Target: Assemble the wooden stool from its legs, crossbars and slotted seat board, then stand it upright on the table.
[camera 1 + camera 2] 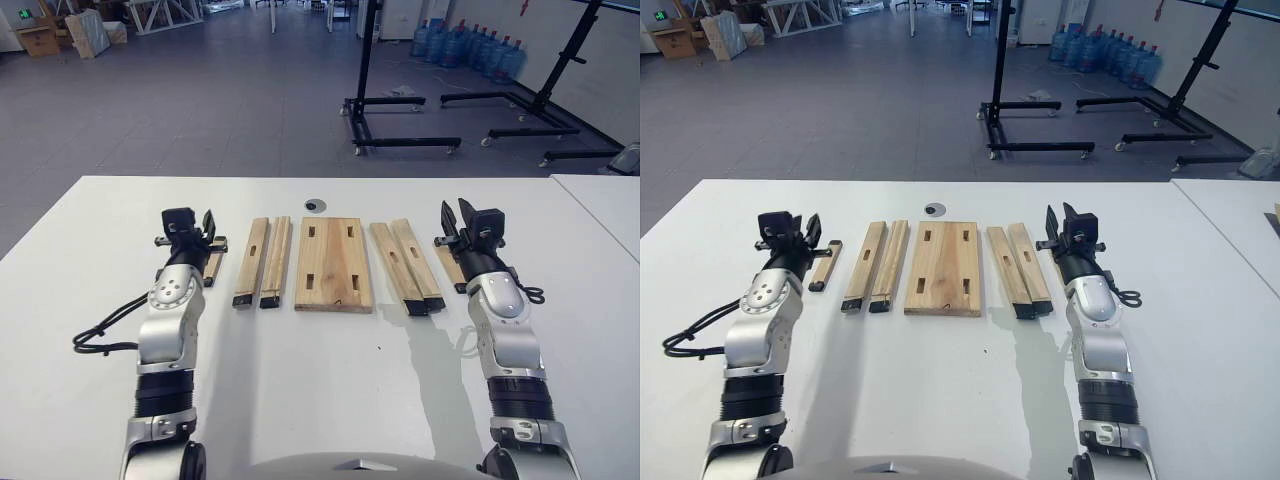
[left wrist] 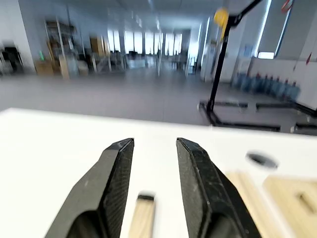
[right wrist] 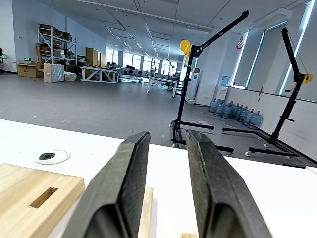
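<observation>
The slotted seat board lies flat at the table's middle. Two wooden legs with black feet lie side by side to its left. Two more legs lie to its right. A short crossbar rests at the far left, partly under my left gripper. That gripper is open just above the crossbar, holding nothing. Another crossbar lies at the far right beneath my right gripper. The right gripper is open and empty, with the crossbar below its fingers.
A round black grommet sits in the table behind the seat board. A black cable loops beside the left arm. A second table adjoins on the right. Black wheeled stands stand on the floor beyond the far edge.
</observation>
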### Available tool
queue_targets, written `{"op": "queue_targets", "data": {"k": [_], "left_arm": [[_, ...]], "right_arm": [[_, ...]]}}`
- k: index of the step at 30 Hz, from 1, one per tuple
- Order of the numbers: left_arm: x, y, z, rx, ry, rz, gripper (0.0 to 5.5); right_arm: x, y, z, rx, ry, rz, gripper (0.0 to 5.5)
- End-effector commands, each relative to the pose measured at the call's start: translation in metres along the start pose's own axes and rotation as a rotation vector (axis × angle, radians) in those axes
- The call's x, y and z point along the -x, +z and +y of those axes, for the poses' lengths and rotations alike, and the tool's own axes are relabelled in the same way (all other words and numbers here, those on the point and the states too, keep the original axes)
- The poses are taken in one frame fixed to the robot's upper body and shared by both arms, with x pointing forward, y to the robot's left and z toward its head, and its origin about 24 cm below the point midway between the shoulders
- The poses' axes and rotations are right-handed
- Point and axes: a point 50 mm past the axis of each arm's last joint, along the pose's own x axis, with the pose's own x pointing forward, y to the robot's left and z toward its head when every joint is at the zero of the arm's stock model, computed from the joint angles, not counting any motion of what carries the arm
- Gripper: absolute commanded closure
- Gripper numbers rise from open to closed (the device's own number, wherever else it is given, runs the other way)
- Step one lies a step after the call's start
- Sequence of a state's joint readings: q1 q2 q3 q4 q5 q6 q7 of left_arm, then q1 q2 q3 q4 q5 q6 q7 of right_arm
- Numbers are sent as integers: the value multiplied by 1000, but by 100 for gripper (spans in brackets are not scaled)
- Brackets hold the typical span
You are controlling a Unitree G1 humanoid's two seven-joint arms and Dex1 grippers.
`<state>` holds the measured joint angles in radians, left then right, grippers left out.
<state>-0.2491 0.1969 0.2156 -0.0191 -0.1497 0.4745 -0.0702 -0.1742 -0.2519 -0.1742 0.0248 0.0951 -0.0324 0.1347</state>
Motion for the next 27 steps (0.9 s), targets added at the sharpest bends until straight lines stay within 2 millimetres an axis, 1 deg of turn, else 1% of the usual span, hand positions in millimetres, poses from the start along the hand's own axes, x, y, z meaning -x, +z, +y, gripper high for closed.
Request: {"op": "queue_targets", "data": {"k": [1, 4, 6, 8, 11, 14, 16, 17, 18, 19, 20, 23, 24, 27], "left_arm": [[-13, -18, 14, 4, -119, 203, 397], [-22, -36, 27, 29, -159, 328, 397], [-25, -41, 31, 11, -177, 355, 397], [-26, -47, 34, -7, -173, 385, 397], [-26, -59, 33, -17, -208, 438, 397], [-27, -56, 33, -25, -218, 441, 397], [-30, -46, 34, -19, -215, 408, 397], [-30, -41, 35, -29, -211, 387, 378], [-31, -37, 34, -36, -212, 374, 373], [-31, -36, 34, -48, -213, 367, 352], [-31, -35, 32, -54, -219, 363, 345], [-30, -36, 26, -54, -232, 362, 292], [-30, -37, 26, -53, -232, 366, 282], [-27, -48, 28, -82, -220, 428, 278]], "right_arm": [[8, -3, -1, -2, -48, 4, 415], [12, -6, 4, -20, -70, 7, 415], [14, -8, 8, -26, -74, 11, 415], [16, -10, 9, -30, -85, 17, 415], [18, -11, 10, -34, -98, 23, 415], [20, -13, 12, -32, -104, 31, 415], [22, -14, 13, -33, -106, 38, 415], [24, -15, 14, -32, -108, 45, 415], [25, -16, 14, -32, -110, 50, 415], [26, -17, 15, -31, -111, 55, 415], [27, -18, 15, -31, -111, 59, 415], [28, -19, 18, -30, -106, 67, 415], [28, -20, 19, -31, -105, 69, 415], [28, -20, 19, -27, -110, 75, 415]]}}
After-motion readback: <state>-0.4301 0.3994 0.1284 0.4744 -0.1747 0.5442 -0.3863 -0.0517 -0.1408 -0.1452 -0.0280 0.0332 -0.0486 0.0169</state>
